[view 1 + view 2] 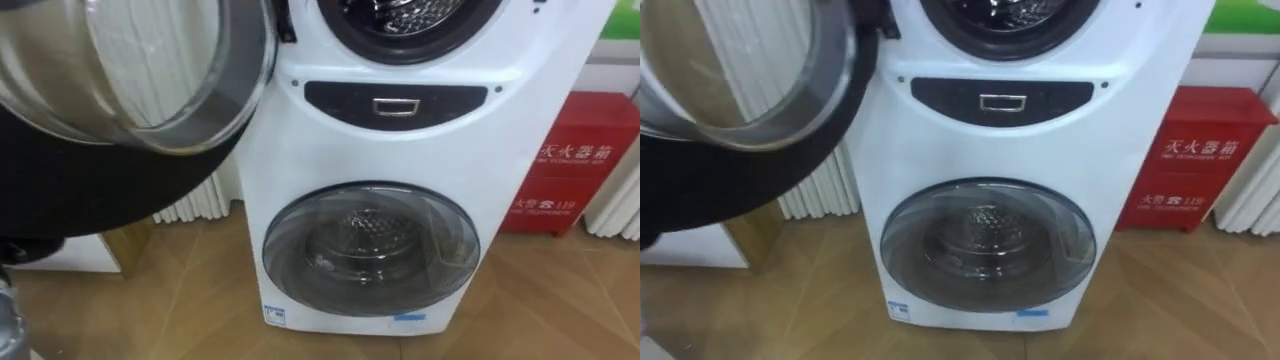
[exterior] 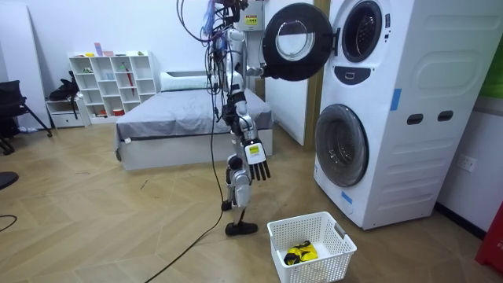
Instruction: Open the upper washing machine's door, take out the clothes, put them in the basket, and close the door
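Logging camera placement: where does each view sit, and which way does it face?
Left eye view: on the head, facing down at the washing machine's front, upper door open at left.
Right eye view: just beside it, same scene.
Room view: standing off the robot's right side; robot from the shoulders down, right hand hanging open, white basket on floor.
Shared: open upper door, shut lower door.

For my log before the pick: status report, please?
Right hand open, hanging. Left hand at upper door, swung open. Drum contents unclear. Nothing blocks it.
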Controlling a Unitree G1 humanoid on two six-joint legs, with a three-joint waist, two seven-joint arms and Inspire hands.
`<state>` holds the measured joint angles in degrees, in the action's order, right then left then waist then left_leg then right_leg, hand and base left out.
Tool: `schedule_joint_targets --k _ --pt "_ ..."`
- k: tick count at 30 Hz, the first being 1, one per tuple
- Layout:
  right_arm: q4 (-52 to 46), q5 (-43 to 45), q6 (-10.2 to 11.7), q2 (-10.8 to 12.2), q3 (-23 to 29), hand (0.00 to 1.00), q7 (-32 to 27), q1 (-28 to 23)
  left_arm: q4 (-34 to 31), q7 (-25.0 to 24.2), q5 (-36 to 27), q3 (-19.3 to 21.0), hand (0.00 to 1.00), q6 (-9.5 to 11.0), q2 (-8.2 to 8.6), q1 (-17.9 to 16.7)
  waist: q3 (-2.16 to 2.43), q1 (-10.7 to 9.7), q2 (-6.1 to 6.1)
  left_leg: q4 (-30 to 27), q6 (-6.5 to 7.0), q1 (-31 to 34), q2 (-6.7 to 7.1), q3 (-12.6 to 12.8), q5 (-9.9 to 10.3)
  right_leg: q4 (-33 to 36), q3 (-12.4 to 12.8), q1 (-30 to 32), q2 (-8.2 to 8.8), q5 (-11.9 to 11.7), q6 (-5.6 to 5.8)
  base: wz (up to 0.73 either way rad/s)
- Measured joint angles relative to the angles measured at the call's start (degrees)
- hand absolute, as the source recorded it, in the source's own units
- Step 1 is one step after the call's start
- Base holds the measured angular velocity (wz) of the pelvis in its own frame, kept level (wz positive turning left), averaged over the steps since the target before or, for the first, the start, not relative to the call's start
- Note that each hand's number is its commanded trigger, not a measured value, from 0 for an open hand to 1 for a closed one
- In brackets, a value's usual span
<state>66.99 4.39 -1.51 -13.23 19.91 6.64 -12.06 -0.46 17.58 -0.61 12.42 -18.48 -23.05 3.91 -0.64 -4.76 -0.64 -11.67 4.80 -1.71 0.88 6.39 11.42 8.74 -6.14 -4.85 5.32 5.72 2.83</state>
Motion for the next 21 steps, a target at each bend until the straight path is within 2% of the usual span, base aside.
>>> schedule_joint_targets --k 2,4,6,8,9,10,12,13,14,15,16,17,20,21 --pt "0.57 -0.06 -0.06 0.26 -0.99 0.0 0.48 0.11 -3.04 -2.6 1.67 -1.3 0.0 -0.15 0.26 -1.34 -0.23 -0.01 -0.15 0.29 0.35 0.02 0.02 2.91 -0.2 0.02 -0.18 -0.06 0.66 -0.03 0.09 0.16" --pt "0.89 -0.07 -0.09 0.86 -2.71 0.0 0.51 0.13 -5.51 -4.24 3.37 -2.45 0.0 -0.21 1.16 -2.04 -0.56 0.01 -0.16 0.36 0.6 0.13 0.11 3.25 -0.34 0.13 -0.44 -0.05 0.84 -0.33 0.3 0.12" --pt "2.41 -0.52 -0.41 1.16 -3.62 0.0 0.69 0.92 -6.49 -6.2 4.37 -4.52 0.0 -0.24 1.19 -2.09 -0.58 0.05 -0.19 0.35 0.86 0.46 0.13 3.17 -0.48 0.08 -0.92 -0.01 0.9 -0.75 0.37 0.11" --pt "2.63 -1.56 -0.84 1.14 -4.23 0.0 0.45 1.86 -9.96 -10.64 6.37 -7.18 0.0 -0.24 0.75 -3.17 -0.61 0.15 -0.27 -0.1 1.23 1.63 0.21 3.17 -0.56 -0.09 -2.58 0.59 1.14 -1.35 0.43 0.02" --pt "2.42 -1.88 -0.86 1.15 -4.52 0.0 0.32 2.04 -11.28 -11.66 6.76 -7.87 0.0 -0.24 0.51 -3.82 -0.6 0.15 -0.3 -0.11 1.3 1.96 0.21 3.2 -0.59 -0.08 -2.75 0.89 1.17 -1.48 0.47 -0.03" --pt "1.76 -2.42 -0.76 1.17 -5.33 0.0 0.05 2.03 -13.76 -13.94 7.98 -9.63 0.0 -0.24 -0.23 -4.56 -0.6 0.32 -0.38 -0.19 1.47 2.24 0.27 3.32 -0.69 -0.12 -2.84 1.02 1.28 -1.92 1.08 -0.06" --pt "1.63 -3.72 -0.48 1.16 -6.22 0.0 -0.74 2.33 -16.38 -17.63 9.48 -13.16 0.0 -0.24 -1.21 -4.71 -0.61 0.3 -0.74 -0.15 1.64 2.25 0.48 3.34 -0.76 -0.13 -2.81 1.13 1.56 -1.99 1.21 -0.1" --pt "1.52 -4.83 -0.19 1.12 -6.63 0.0 -1.01 2.65 -18.42 -19.75 9.62 -15.02 0.0 -0.23 -1.61 -4.64 -0.52 0.15 -1.29 -0.12 1.78 2.34 0.55 3.86 -0.72 -0.08 -2.78 1.44 1.69 -2.01 1.24 -0.3" --pt "1.22 -5.96 -0.01 1.04 -7.75 0.0 -1.34 3.06 -20.87 -21.36 9.66 -16.08 0.0 -0.21 -1.66 -4.35 -0.24 0.02 -1.61 -0.11 1.9 2.41 0.58 4.55 -0.66 -0.09 -2.8 1.87 1.75 -2.04 1.3 -0.34" --pt "0.82 -6.65 0.2 1.05 -8.31 0.0 -1.59 3.03 -21.82 -22.16 9.59 -16.81 0.0 -0.13 -1.83 -4.09 -0.24 -0.3 -2.05 -0.09 1.94 2.43 0.63 4.73 -0.63 -0.16 -2.88 1.93 1.8 -2.05 1.31 -0.28" --pt "0.19 -8.04 0.67 0.91 -9.35 0.0 -1.99 3.2 -22.75 -23.89 9.51 -18.61 0.0 0.2 -1.91 -3.32 -0.09 -1.1 -3.02 0.01 1.98 2.4 0.75 4.92 -0.63 -0.12 -2.88 1.96 1.92 -2.0 1.39 -0.2" --pt "-0.13 -9.47 1.05 0.71 -10.27 0.0 -2.32 3.26 -23.9 -25.69 9.14 -19.62 0.0 0.68 -1.37 -2.63 0.05 -1.5 -3.47 0.34 1.97 2.13 0.84 5.69 -0.63 -0.08 -2.72 1.94 2.1 -1.71 1.84 -0.24" --pt "-0.1 -12.98 1.39 0.7 -13.02 0.0 -2.33 2.85 -24.81 -27.59 5.07 -19.38 0.0 2.56 0.16 -0.91 -0.02 -1.62 -3.24 0.96 1.45 1.02 0.82 7.53 -0.64 -0.15 -2.98 1.95 2.21 -0.65 3.16 -0.37" --pt "-0.1 -13.67 1.39 0.69 -13.51 0.0 -2.29 2.85 -25.21 -28.22 4.37 -19.5 0.0 3.17 0.4 -0.57 -0.02 -1.7 -3.24 0.96 1.31 1.0 0.76 7.6 -0.61 -0.18 -3.42 1.97 2.18 -0.52 3.16 -0.21"
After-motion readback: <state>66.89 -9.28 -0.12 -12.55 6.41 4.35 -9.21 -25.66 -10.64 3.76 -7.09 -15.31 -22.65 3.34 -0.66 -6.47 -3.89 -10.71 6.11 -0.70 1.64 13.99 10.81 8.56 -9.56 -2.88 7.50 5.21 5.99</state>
